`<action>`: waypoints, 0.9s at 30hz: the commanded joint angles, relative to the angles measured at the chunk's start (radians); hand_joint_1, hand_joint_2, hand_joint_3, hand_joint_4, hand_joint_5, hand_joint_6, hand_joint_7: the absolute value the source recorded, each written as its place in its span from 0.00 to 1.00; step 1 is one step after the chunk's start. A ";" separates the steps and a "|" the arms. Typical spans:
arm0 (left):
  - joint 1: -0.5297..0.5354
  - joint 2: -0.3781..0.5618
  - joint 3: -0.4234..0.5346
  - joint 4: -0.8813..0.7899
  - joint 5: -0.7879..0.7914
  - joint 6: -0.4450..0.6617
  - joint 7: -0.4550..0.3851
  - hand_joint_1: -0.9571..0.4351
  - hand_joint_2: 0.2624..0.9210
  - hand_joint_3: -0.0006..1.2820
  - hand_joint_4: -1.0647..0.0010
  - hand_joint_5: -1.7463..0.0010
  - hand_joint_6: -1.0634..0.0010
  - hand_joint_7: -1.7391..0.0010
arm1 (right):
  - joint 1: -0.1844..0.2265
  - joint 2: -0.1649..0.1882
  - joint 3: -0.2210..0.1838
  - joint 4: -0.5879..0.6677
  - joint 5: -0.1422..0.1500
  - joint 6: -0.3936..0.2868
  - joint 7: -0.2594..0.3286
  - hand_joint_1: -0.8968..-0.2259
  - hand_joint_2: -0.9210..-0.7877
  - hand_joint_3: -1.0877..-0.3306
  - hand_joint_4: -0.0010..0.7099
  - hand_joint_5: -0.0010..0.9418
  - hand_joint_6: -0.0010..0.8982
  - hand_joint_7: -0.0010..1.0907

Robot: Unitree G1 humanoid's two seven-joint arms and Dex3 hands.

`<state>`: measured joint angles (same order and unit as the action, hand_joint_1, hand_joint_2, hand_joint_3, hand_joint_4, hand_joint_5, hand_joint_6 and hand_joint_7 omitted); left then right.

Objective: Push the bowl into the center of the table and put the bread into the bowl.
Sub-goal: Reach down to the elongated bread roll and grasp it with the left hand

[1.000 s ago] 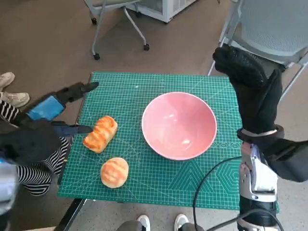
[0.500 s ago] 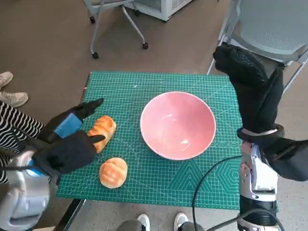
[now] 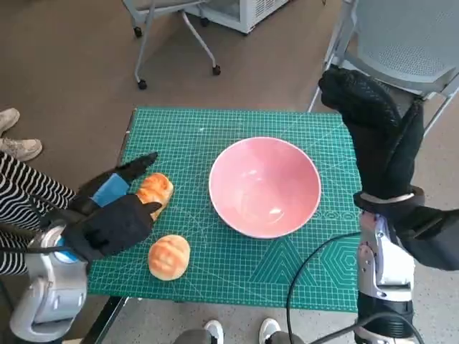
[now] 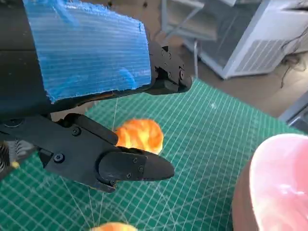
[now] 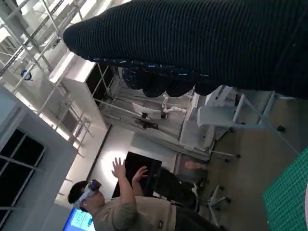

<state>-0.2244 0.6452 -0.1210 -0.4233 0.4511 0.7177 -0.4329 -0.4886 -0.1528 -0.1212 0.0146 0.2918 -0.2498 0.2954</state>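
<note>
Hovering over the long bread (image 3: 155,191), the left hand (image 3: 115,215) had its fingers (image 4: 130,166) spread apart and grasped nothing. A round bun (image 3: 169,256) lay just nearer the worktop's (image 3: 215,125) front edge. The pink bowl (image 3: 265,186) sat empty about mid-worktop, apart from both breads. The right hand (image 3: 373,125) was raised above the far right corner; I couldn't tell how its fingers lay.

Long bread (image 3: 154,192) partly behind left hand (image 3: 113,215)
</note>
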 commanded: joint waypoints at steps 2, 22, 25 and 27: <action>-0.016 -0.033 -0.017 0.062 0.010 -0.037 0.036 0.29 1.00 0.22 0.74 0.99 0.74 1.00 | 0.030 -0.006 -0.005 -0.005 0.005 0.014 0.008 0.34 0.00 0.63 0.30 0.00 0.09 0.54; -0.063 -0.110 -0.113 0.308 0.104 -0.062 0.155 0.33 1.00 0.08 0.62 0.97 0.68 0.99 | 0.046 -0.015 -0.007 -0.024 -0.005 0.029 0.002 0.33 0.00 0.63 0.30 0.00 0.09 0.52; -0.074 -0.117 -0.116 0.348 0.112 -0.067 0.168 0.35 1.00 0.06 0.57 0.96 0.66 0.98 | 0.048 -0.014 -0.007 -0.026 -0.005 0.029 0.002 0.33 0.00 0.63 0.30 0.00 0.09 0.52; -0.078 -0.121 -0.116 0.367 0.115 -0.070 0.176 0.37 1.00 0.04 0.55 0.96 0.65 0.98 | 0.050 -0.014 -0.007 -0.028 -0.004 0.030 0.002 0.33 0.00 0.63 0.30 0.00 0.09 0.52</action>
<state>-0.2840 0.5350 -0.2327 -0.0877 0.5499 0.6576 -0.2748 -0.4625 -0.1573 -0.1238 -0.0125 0.2899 -0.2396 0.2952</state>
